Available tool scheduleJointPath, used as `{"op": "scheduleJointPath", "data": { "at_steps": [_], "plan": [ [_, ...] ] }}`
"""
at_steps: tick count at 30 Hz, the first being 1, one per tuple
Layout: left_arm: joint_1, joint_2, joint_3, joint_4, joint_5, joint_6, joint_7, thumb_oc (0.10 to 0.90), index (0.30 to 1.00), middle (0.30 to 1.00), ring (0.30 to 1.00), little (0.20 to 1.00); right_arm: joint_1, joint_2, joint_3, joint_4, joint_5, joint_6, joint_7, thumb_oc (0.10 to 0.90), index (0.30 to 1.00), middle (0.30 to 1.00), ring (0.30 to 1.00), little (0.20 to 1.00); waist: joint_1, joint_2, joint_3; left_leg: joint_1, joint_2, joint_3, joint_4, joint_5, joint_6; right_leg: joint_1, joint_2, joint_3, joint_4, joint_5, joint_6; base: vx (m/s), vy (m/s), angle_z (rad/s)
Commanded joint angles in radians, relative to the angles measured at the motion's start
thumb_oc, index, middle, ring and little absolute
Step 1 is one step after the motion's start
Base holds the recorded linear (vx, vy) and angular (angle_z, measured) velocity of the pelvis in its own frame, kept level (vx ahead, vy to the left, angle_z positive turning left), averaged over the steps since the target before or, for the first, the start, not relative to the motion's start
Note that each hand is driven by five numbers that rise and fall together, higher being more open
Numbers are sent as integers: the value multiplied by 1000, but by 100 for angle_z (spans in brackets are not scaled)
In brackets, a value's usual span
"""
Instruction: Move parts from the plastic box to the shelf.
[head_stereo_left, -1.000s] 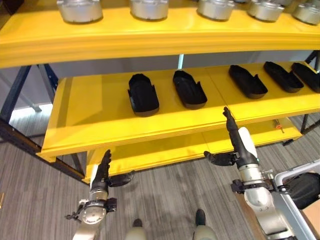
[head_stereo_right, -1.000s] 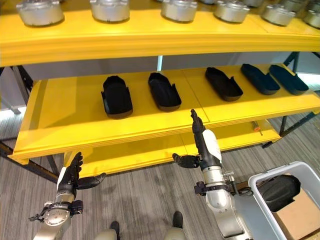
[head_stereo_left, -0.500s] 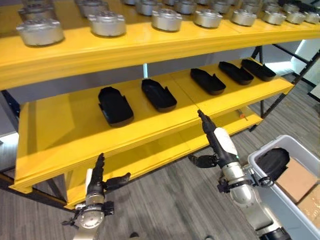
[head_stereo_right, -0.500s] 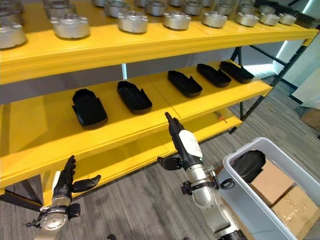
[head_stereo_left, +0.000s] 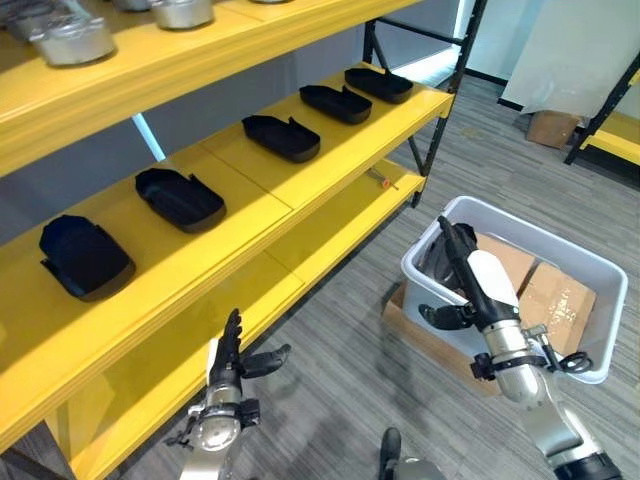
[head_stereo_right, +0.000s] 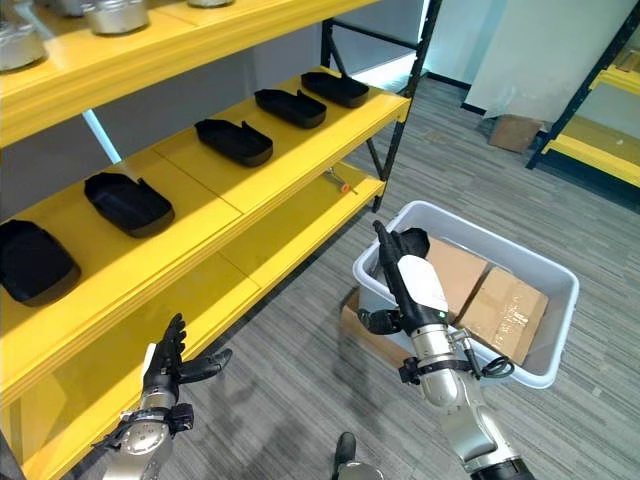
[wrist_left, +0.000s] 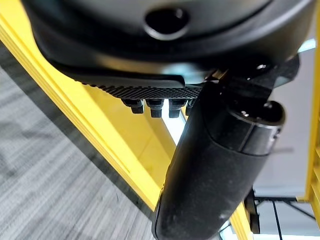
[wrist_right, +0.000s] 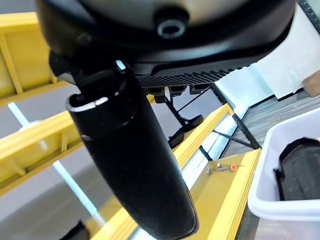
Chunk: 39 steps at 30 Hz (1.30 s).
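- Along the left side we see the yellow shelf (head_stereo_left: 300, 175), the largest thing in view, with three levels showing: a top level, a middle level and a low level near the floor.
- On the floor at the right we see one white plastic box (head_stereo_left: 590, 300), resting on a flat piece of cardboard (head_stereo_left: 425, 335).
- Inside the plastic box we count two brown cartons (head_stereo_right: 505, 310) and one black part (head_stereo_right: 412, 242) at the end of the box nearest the shelf.
- On the middle level we count five black parts (head_stereo_left: 180, 197) in a row, each apart from the next.
- On the top level we see several grey metal parts (head_stereo_left: 72, 38) in the left eye view.
- Our right hand (head_stereo_left: 462, 262) hangs over the near rim of the plastic box, fingers straight and together, thumb out, holding nothing.
- Our left hand (head_stereo_left: 232, 352) is low before the shelf's bottom level, fingers straight, thumb spread, empty.
- One small orange-handled tool (head_stereo_left: 380, 181) lies on the low level.
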Motion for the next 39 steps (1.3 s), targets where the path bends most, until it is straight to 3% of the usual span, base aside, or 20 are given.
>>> {"op": "scheduleJointPath", "data": {
  "at_steps": [1,2,3,4,6,7,8,9,10,14,19,24,30,32,33,35,37,39],
  "plan": [
    [-30,64,32,-96,-28,-95,12,900,1000,1000,1000,1000,-55,-4,-91,-142,17,-85,-78,900,1000,1000,1000,1000,23,-41,16,-39,-82,-89,194,-75,-28,88,-11,18,-48,-69,36,65,-41,30],
    [-33,63,33,-96,-28,-94,12,900,1000,1000,1000,1000,-56,-4,-95,-138,19,-85,-76,900,1000,1000,1000,1000,33,-50,21,-79,-148,-134,184,-94,-7,87,-17,29,-55,-67,35,116,-41,25],
    [-23,63,34,-97,-25,-95,12,900,1000,1000,1000,1000,-58,-5,-90,-126,26,-89,-69,900,1000,1000,1000,1000,54,-80,33,-153,-245,-223,166,-155,22,91,-17,62,-59,-67,38,79,-15,6],
    [-24,64,35,-97,-25,-95,12,900,1000,1000,1000,1000,-59,-3,-90,-126,26,-89,-69,900,1000,1000,1000,1000,52,-83,28,-160,-251,-224,164,-148,26,83,-23,61,-59,-64,39,128,-18,2],
    [-7,68,43,-104,-18,-96,12,900,1000,1000,1000,1000,-77,-1,-69,-107,39,-97,-59,900,1000,1000,1000,1000,84,-101,40,-208,-312,-337,117,-148,28,83,-15,115,-59,-59,44,146,6,-51],
    [4,71,48,-105,-13,-97,16,900,1000,1000,1000,1000,-93,4,-47,-94,43,-101,-52,900,1000,1000,1000,1000,114,-102,49,-230,-358,-432,92,-133,27,89,-2,151,-63,-61,45,173,20,-91],
    [24,76,69,-110,-10,-100,18,900,1000,1000,1000,1000,-135,9,-3,-69,50,-107,-38,900,1000,1000,1000,1000,154,-96,66,-260,-408,-574,32,-68,19,90,29,222,-60,-55,45,149,8,-87],
    [24,76,70,-110,-10,-100,18,900,1000,1000,1000,1000,-137,9,-1,-67,49,-108,-39,900,1000,1000,1000,1000,154,-98,64,-252,-406,-573,22,-72,19,94,30,223,-63,-60,44,144,24,-178],
    [43,70,91,-109,-27,-105,13,900,1000,1000,1000,1000,-168,11,30,-61,63,-111,-18,900,1000,1000,1000,1000,176,-87,73,-259,-420,-626,-35,-36,12,97,64,285,-56,-67,41,94,2,-209],
    [52,77,98,-112,-16,-113,4,900,1000,1000,1000,1000,-169,14,38,-70,79,-116,12,900,1000,1000,1000,1000,178,-80,61,-222,-410,-593,-87,-20,21,97,97,328,-54,-65,37,81,74,-138],
    [44,89,72,-118,-10,-114,-5,900,1000,1000,1000,1000,-107,32,27,-80,96,-111,38,900,1000,1000,1000,1000,148,-83,33,-168,-403,-522,-123,-26,44,110,83,351,-50,-83,37,119,140,-58],
    [64,102,81,-128,-27,-107,-1,900,1000,1000,1000,1000,-94,37,40,-81,81,-101,64,900,1000,1000,1000,1000,132,-103,8,-130,-426,-438,-105,-89,99,100,52,417,-43,-79,68,119,161,-43],
    [73,116,83,-126,-33,-103,-7,900,1000,1000,1000,1000,-101,43,60,-73,74,-95,85,900,1000,1000,1000,1000,135,-116,8,-133,-452,-421,-65,-132,132,83,38,443,-6,-91,79,91,114,-27],
    [67,125,91,-124,-31,-96,-2,900,1000,1000,1000,1000,-115,48,70,-72,65,-93,97,900,1000,1000,1000,1000,140,-119,12,-128,-468,-412,-34,-171,152,63,33,435,72,-119,93,125,134,-6],
    [58,129,102,-122,-30,-94,8,900,1000,1000,1000,1000,-140,60,86,-72,57,-94,98,900,1000,1000,1000,1000,150,-116,29,-117,-472,-389,-16,-196,162,11,20,390,168,-112,123,72,109,-19],
    [58,127,113,-115,-28,-94,17,900,1000,1000,1000,1000,-165,68,107,-62,42,-88,98,900,1000,1000,1000,1000,157,-114,46,-94,-477,-358,-26,-210,168,-50,-41,312,217,-28,159,60,80,-61],
    [67,116,124,-120,-36,-100,18,900,1000,1000,1000,1000,-188,64,122,-53,32,-82,97,900,1000,1000,1000,1000,144,-107,68,-65,-474,-324,-48,-223,168,-98,-96,286,177,61,176,35,10,-82],
    [71,112,127,-124,-42,-101,16,900,1000,1000,1000,1000,-200,61,128,-49,31,-79,98,900,1000,1000,1000,1000,144,-98,79,-60,-462,-313,-47,-227,165,-111,-102,295,157,85,177,27,-48,-59]
  ]
}}
